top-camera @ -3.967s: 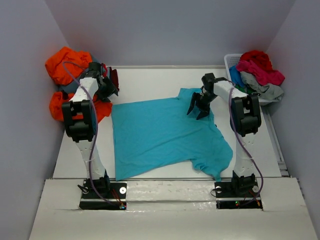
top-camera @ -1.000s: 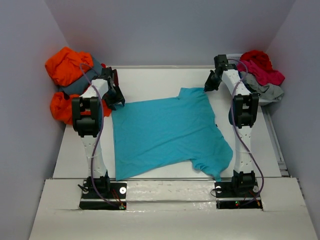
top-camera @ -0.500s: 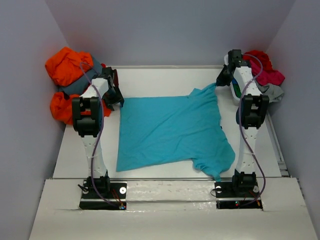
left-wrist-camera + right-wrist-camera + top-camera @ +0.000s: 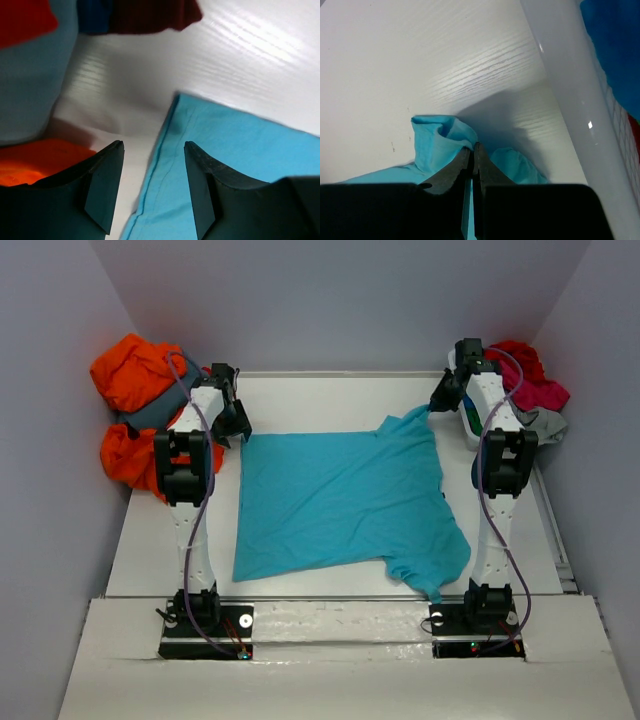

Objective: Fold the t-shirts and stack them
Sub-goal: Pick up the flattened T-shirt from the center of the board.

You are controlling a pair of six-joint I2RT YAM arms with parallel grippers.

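Now right gripper tight on turquoise t-shirt, left gripper agape.

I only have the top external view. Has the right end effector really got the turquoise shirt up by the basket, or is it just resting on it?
Observer: It has it. In the right wrist view the right end effector is shut, with a bunched fold of the turquoise t-shirt pinched between its fingers.
Operator: And the left one, is it closed on the hem yet?
Observer: No. The left wrist view shows the left end effector open, with the shirt's edge running between its fingers.
Operator: Anything beyond it I can't see?
Observer: A maroon shirt lies at the far side of the table.
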